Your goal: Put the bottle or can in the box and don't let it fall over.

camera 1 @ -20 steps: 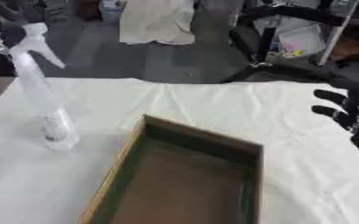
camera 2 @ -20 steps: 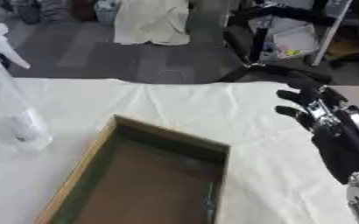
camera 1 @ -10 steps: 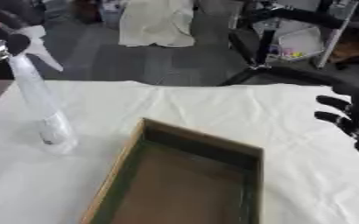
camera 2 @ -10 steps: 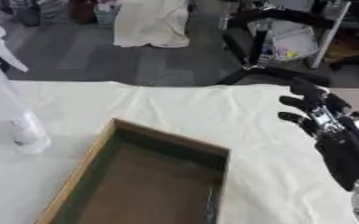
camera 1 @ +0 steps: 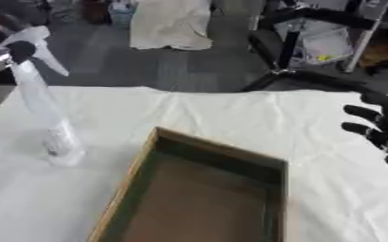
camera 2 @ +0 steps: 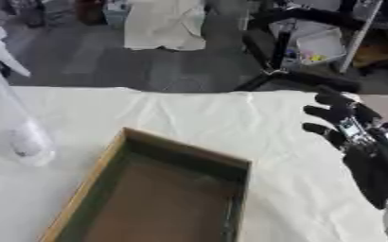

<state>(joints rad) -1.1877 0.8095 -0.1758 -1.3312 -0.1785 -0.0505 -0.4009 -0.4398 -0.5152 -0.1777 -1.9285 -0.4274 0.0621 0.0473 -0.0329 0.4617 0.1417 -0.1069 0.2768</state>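
Nothing on the table has shifted: bottle [camera 1: 44,111] upright left of the box [camera 2: 180,160], not yet picked. My right hand [camera 2: 350,137] hovers, fingers spread; left partly seen.

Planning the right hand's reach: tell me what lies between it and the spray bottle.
The open box lies between right hand and spray bottle, with bare white cloth beyond it; right eye view shows it.

Legible text: none. Spray bottle [camera 1: 47,108]: pale label patch near the base, markings unreadable. Box [camera 1: 199,191]: no lettering visible. Background bin [camera 2: 319,48]: coloured patches, unreadable.
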